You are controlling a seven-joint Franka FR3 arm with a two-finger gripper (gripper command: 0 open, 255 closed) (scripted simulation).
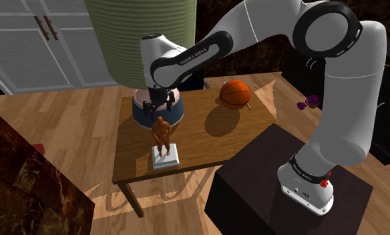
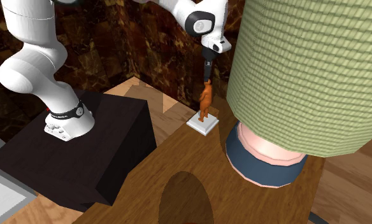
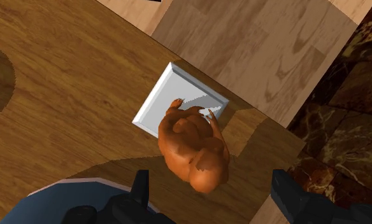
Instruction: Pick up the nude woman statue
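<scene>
A small orange-brown statue of a nude woman [image 1: 162, 133] stands upright on a white square base [image 1: 165, 157] near the front edge of the wooden table [image 1: 207, 150]. My black gripper [image 1: 157, 105] hangs just above and behind its head, pointing down. In the second exterior view the gripper [image 2: 207, 71] sits right over the statue [image 2: 206, 102]. In the wrist view the statue [image 3: 194, 149] lies ahead of the gripper [image 3: 211, 183], its head between the two fingers, which stand wide apart and touch nothing. The gripper is open.
A lamp with a blue and pink foot [image 1: 139, 113] and a big green ribbed shade [image 1: 143, 33] stands close behind the statue. An orange basketball [image 1: 235, 94] rests at the table's far corner. The black stand [image 1: 254, 193] adjoins the table. A dark marbled block [image 1: 27, 193] fills the lower left.
</scene>
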